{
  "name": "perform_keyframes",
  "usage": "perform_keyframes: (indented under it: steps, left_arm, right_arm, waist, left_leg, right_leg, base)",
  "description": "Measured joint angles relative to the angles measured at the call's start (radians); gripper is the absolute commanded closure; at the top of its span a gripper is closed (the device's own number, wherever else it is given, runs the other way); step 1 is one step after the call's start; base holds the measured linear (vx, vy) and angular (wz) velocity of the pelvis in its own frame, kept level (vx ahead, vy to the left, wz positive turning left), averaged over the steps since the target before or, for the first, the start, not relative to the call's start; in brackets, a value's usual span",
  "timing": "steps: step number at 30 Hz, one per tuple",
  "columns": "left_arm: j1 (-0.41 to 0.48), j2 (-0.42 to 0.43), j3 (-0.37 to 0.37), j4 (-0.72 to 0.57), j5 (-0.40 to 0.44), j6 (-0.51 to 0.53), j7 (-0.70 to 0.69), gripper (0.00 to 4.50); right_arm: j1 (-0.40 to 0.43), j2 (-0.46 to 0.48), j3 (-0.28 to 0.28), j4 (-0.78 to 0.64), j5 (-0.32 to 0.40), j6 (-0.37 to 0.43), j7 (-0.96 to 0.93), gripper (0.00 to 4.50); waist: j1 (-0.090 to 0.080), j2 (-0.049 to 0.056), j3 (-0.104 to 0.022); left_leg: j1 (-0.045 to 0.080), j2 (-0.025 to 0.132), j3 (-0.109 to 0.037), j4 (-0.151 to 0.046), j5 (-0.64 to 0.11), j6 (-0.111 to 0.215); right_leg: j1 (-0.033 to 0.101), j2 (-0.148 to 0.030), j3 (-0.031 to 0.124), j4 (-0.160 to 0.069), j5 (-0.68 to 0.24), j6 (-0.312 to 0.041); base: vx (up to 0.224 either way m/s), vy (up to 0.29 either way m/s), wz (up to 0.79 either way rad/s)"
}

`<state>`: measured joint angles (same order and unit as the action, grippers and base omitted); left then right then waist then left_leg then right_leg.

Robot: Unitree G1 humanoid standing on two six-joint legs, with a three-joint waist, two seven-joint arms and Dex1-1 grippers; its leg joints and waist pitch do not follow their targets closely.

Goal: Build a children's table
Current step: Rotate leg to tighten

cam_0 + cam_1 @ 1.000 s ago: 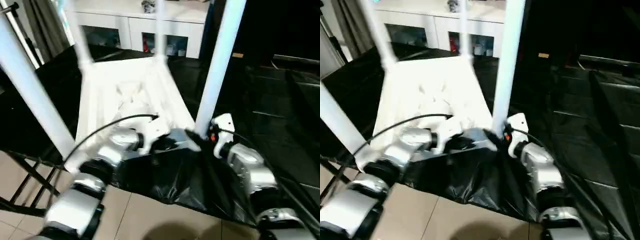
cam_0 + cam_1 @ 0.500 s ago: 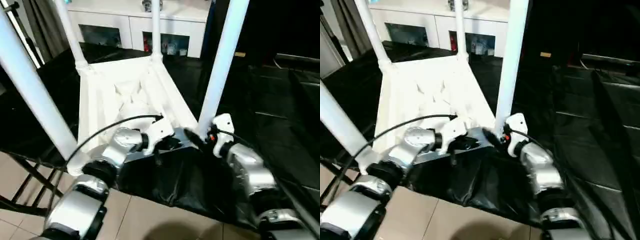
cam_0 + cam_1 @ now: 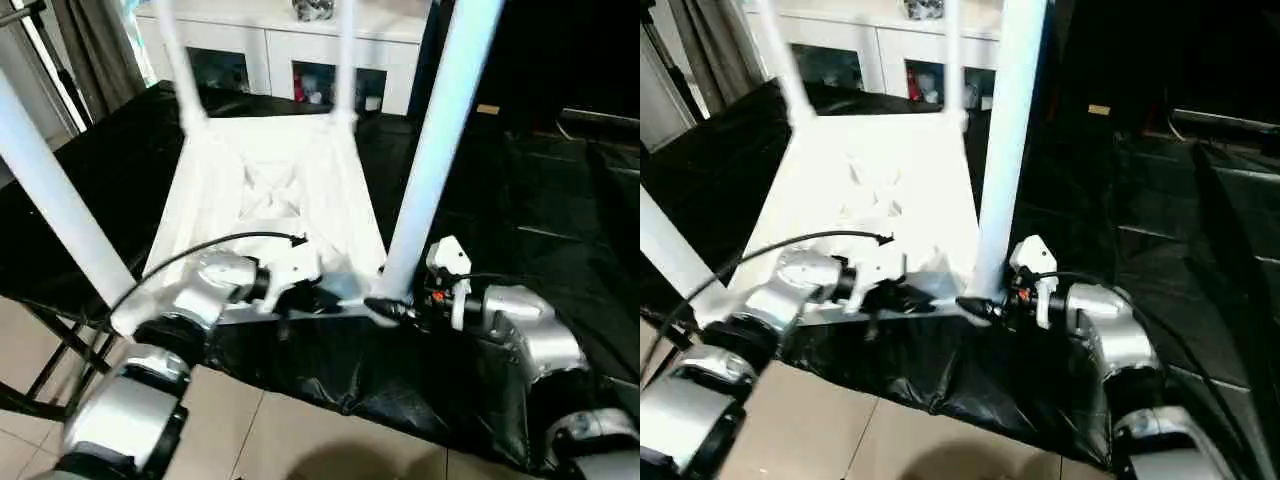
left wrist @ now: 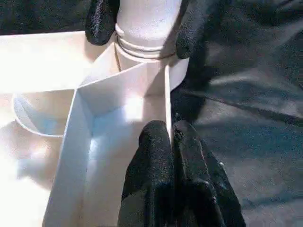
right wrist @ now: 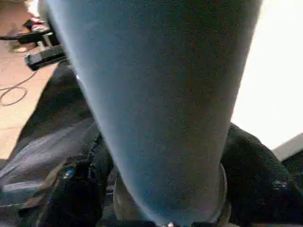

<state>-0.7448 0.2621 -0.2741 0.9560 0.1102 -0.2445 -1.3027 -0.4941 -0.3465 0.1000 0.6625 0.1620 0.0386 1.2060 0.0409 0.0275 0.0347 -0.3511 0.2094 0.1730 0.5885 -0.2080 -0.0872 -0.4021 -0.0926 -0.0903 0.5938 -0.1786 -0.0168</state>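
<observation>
Table top [image 3: 270,215] lies upside down on the black-covered bench [image 3: 100,170], all four legs standing in their corner sockets. My left jaws [image 4: 171,137] are clenched on the rim wall [image 4: 166,101] at the near edge. My right jaws [image 4: 142,26] are wrapped around the base of the near right leg [image 3: 430,170], right at its socket [image 4: 142,61]. Looks like this is the last leg being seated. Left to do, I'd judge: confirm it's fully home, then flip the table upright.
</observation>
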Motion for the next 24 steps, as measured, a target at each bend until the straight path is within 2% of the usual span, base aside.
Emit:
perform_keyframes:
  steps: [4, 9, 12, 14, 17, 22, 24]
  left_arm:
    - [-0.004, 0.012, -0.006, 0.002, -0.007, 0.0, -0.043, 4.5]
    - [-0.005, 0.013, -0.006, 0.003, -0.007, -0.001, -0.045, 4.5]
    - [-0.005, 0.012, -0.004, 0.005, -0.007, 0.003, -0.026, 4.5]
    - [-0.005, 0.007, 0.001, 0.01, -0.001, 0.011, 0.032, 4.5]
    - [-0.005, -0.01, 0.008, 0.01, 0.012, 0.042, 0.128, 4.5]
    - [0.01, -0.102, 0.025, -0.03, 0.038, 0.137, 0.32, 4.5]
    - [0.021, -0.129, 0.03, -0.043, 0.038, 0.157, 0.359, 4.5]
  right_arm:
    - [-0.011, -0.003, 0.017, 0.003, 0.004, 0.015, 0.044, 1.83]
    - [-0.008, 0.001, 0.014, -0.001, 0.009, 0.03, 0.044, 1.93]
    - [0.017, 0.019, -0.01, -0.018, 0.025, 0.037, 0.005, 1.94]
    - [0.03, 0.048, -0.029, -0.022, 0.023, 0.024, -0.085, 1.94]
    - [0.035, 0.087, -0.062, -0.013, 0.009, 0.003, -0.235, 1.95]
    - [0.038, 0.204, -0.13, 0.006, -0.03, -0.032, -0.61, 1.96]
    - [0.036, 0.227, -0.14, 0.006, -0.039, -0.032, -0.682, 1.96]
  waist:
    - [0.003, 0.0, 0.0]
    - [0.006, 0.0, 0.0]
    - [0.007, 0.0, 0.0]
    - [0.006, 0.0, 0.0]
    - [-0.007, -0.001, 0.001]
    - [-0.023, -0.001, 0.0]
    - [-0.026, 0.0, 0.0]
  left_leg:
    - [0.0, 0.0, 0.0, 0.0, 0.0, 0.0]
    - [0.0, 0.0, 0.0, 0.0, 0.0, 0.0]
    - [0.001, 0.0, 0.0, 0.0, 0.0, 0.0]
    - [0.002, 0.0, 0.0, 0.0, 0.0, -0.001]
    - [0.002, 0.0, 0.0, 0.0, -0.003, -0.006]
    - [0.004, -0.001, -0.002, 0.0, -0.003, -0.006]
    - [0.004, -0.001, -0.002, 0.0, -0.003, -0.006]
  right_leg:
    - [0.0, 0.0, 0.0, 0.0, 0.0, -0.001]
    - [0.0, 0.0, 0.0, 0.0, 0.0, -0.001]
    - [0.0, 0.0, 0.0, 0.001, 0.0, -0.001]
    - [0.001, 0.0, 0.0, 0.001, 0.0, -0.002]
    - [0.001, 0.0, 0.001, 0.001, 0.002, -0.003]
    - [0.001, 0.0, 0.001, 0.0, -0.001, 0.002]
    - [0.002, 0.0, 0.002, -0.001, -0.001, 0.002]
  base:
    - [0.0, 0.0, 0.0]
    - [0.0, 0.0, 0.0]
    - [0.0, 0.0, 0.0]
    - [0.0, 0.0, 0.0]
    - [0.0, 0.0, 0.0]
    - [0.0, 0.0, 0.0]
    - [0.0, 0.0, 0.0]
